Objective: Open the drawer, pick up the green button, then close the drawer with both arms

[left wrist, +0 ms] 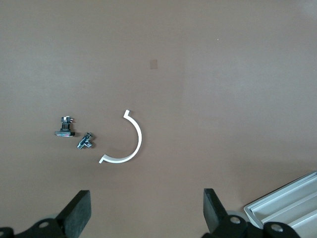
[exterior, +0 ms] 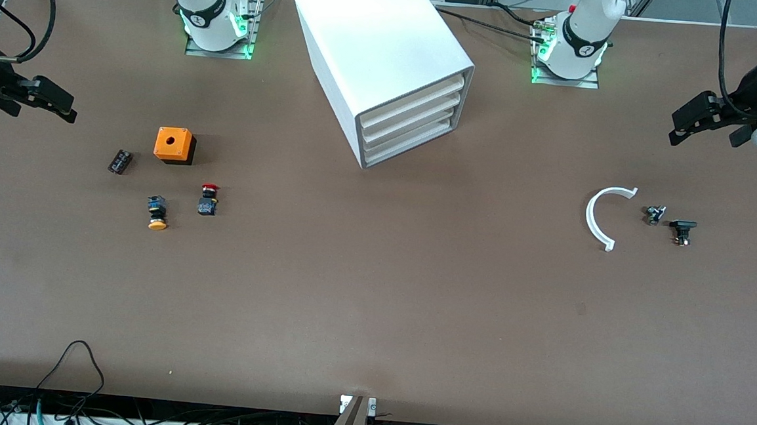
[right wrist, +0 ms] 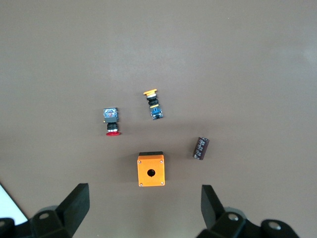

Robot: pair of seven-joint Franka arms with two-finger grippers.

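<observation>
I see all three drawers shut; bottom drawer (exterior: 409, 140) untouched, green button unseen, presumably inside. Left pincer (exterior: 690, 120) and right pincer (exterior: 53, 102) both spread open, parked over tabletop (exterior: 373, 304) ends, waiting.

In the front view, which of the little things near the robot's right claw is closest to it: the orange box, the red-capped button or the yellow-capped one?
Measured from the right gripper, which hangs open at the right arm's end of the table:
1. orange box, closest to the gripper.
2. yellow-capped button, nearer the front camera than the box.
3. red-capped button, beside the yellow-capped one, toward the white cabinet.
</observation>
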